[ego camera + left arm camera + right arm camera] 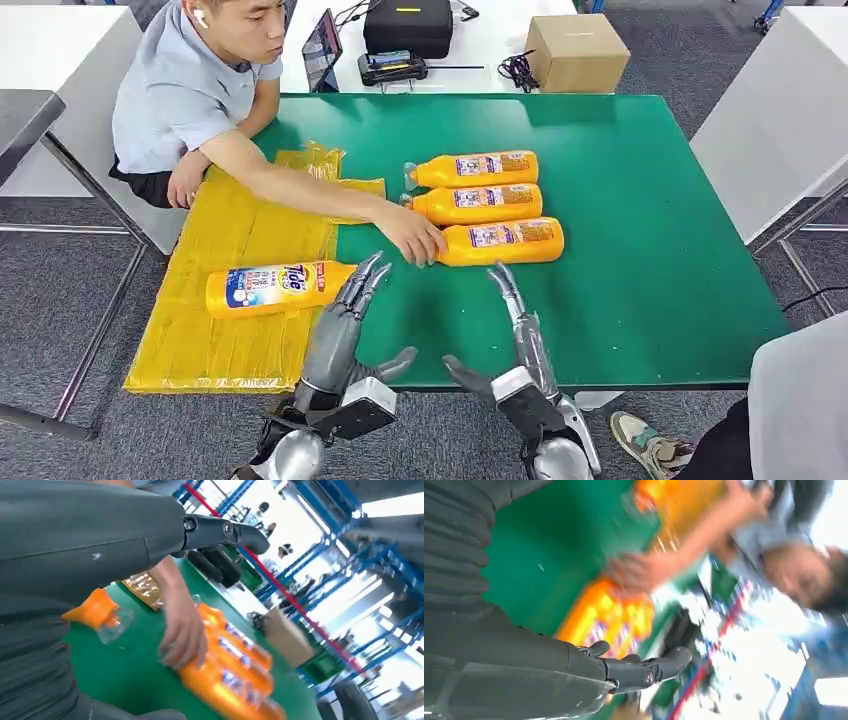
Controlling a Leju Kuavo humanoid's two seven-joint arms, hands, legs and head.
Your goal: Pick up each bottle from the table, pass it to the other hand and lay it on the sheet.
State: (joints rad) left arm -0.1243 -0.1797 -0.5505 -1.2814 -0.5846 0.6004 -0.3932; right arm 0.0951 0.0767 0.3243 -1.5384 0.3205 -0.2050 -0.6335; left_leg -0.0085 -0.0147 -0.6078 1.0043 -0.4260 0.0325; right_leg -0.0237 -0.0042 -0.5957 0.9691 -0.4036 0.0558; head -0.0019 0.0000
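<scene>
My left hand (345, 318) and right hand (520, 322) hover empty, fingers spread, over the table's (640, 240) near edge. One bottle (275, 287) lies on the yellow sheet (215, 340) beside my left fingertips. Three bottles (480, 207) lie mid-table, where a person's hand (412, 238) touches the nearest.

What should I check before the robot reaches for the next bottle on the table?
1. Left hand free: ok, fingers apart, holding nothing.
2. Right hand free: ok, open above the table.
3. Bottles within reach: ok, three lie side by side; nearest bottle just ahead of the right hand.
4. Workspace free of people: not ok, person's hand rests at that bottle's cap end.
5. Sheet has room: ok, one bottle on the sheet.
</scene>
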